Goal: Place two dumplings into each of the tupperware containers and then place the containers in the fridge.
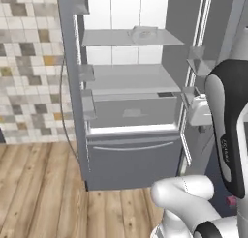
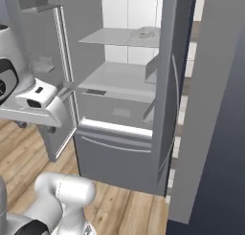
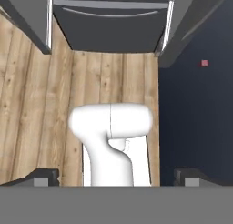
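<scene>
Left base view: tall grey-silver fridge (image 1: 131, 150) standing wide open, pale shelves and drawers on show. One shallow translucent square tupperware container (image 1: 144, 35) sitting on the top shelf (image 1: 104, 38), toward its right edge. Faint lumps inside, probably dumplings, too blurry to count. Wood plank floor (image 1: 38, 193) in front.

Right base view: same container up on that top shelf, near the right edge, close to the open right-hand door (image 2: 167, 86). No second box spotted on the lower shelves, so probably half done at best.

Hand view: looking down at the floor and the fridge's bottom drawer (image 3: 109, 29). Gripper (image 3: 116, 177) empty, fingers (image 3: 43, 176) spread all the way apart, clamped on nothing.
</scene>
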Motion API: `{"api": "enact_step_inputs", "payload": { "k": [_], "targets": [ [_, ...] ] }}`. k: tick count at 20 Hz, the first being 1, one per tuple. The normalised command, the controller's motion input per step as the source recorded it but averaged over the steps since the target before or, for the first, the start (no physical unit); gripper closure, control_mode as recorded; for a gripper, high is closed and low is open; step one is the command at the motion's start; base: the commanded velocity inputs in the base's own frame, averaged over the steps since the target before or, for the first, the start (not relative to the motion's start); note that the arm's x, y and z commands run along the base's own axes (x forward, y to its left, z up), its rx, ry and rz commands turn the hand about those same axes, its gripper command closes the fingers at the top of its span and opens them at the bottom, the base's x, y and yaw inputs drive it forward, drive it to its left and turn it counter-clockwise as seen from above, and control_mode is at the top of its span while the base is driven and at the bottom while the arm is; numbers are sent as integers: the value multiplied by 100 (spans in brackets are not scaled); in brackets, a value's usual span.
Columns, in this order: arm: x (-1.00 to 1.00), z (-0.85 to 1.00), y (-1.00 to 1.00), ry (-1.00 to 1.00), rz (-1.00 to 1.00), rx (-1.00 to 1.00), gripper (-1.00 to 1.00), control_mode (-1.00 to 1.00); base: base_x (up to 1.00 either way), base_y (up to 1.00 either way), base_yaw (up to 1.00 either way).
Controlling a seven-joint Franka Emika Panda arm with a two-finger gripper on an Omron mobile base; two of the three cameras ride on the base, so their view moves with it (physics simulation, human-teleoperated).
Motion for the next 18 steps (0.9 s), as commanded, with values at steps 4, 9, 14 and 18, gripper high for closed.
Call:
{"api": "enact_step_inputs", "payload": {
  "k": [4,9,14,18],
  "targets": [
    [0,0,0,0,0,0,-100,100,-100,71,19],
    [0,0,0,0,0,0,-100,100,-95,89,44],
    [0,0,0,0,0,0,-100,100,-16,31,98],
    [0,0,0,0,0,0,-100,100,53,-23,82]
  ]
}}
